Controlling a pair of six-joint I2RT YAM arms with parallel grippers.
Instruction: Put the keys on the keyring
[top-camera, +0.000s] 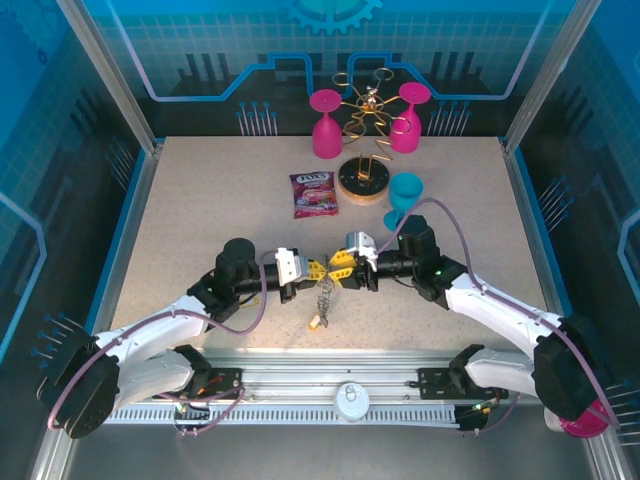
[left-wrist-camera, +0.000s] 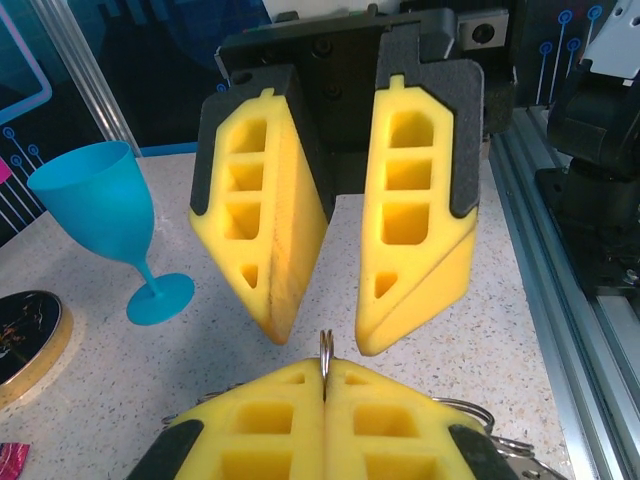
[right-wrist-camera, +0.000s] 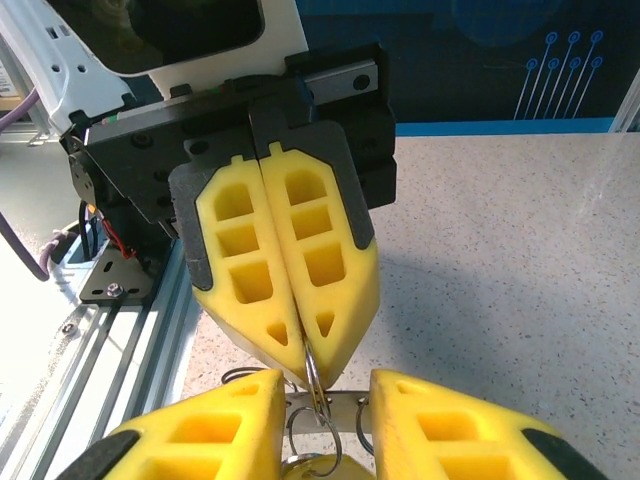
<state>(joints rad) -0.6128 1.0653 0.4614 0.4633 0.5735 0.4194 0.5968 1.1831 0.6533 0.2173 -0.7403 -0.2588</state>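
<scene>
the thin grey keyring (left-wrist-camera: 325, 345) stands edge-on, pinched in the left gripper (right-wrist-camera: 298, 365) over the table's near middle; keys (top-camera: 320, 305) trail below it, one yellow-headed.

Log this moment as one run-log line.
left tool: shut on keyring | right tool: open, straddling keyring | keys: hanging below both tools

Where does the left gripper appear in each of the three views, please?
Top external: left gripper near mid-table, on the left arm's end.
Left wrist: left gripper at bottom centre, yellow fingers shut.
Right wrist: left gripper at centre, facing the camera, tips downward.
Shared landmark: the metal ring pinched between its fingertips.
</scene>
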